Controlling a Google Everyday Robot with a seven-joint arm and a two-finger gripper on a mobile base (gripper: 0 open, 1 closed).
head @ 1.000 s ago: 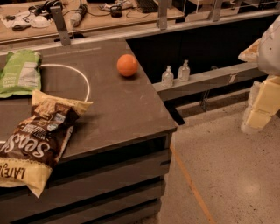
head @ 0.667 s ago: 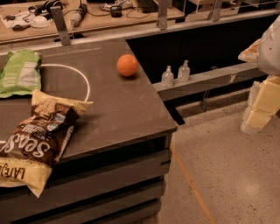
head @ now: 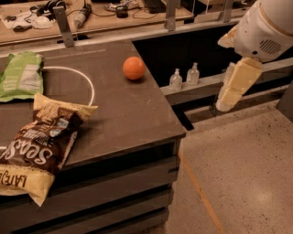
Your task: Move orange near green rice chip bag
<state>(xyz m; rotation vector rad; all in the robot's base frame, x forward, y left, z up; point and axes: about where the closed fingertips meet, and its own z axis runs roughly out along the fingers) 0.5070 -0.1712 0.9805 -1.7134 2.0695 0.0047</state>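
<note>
The orange [head: 134, 68] lies on the dark table [head: 123, 119] near its back right edge. The green rice chip bag [head: 23, 75] lies flat at the table's back left, far to the left of the orange. My gripper [head: 234, 86] hangs as a cream-coloured piece under the white arm [head: 265, 27] at the right. It is off the table, over the floor, well to the right of the orange and holding nothing that I can see.
A large brown-and-yellow chip bag [head: 39, 146] lies at the table's front left. A white circle line [head: 87, 82] is drawn on the tabletop. Two small clear bottles [head: 184, 77] stand on a lower ledge right of the table. A cluttered bench [head: 91, 13] runs behind.
The arm and gripper have moved left, closer to the table. The orange and both bags have not moved.
</note>
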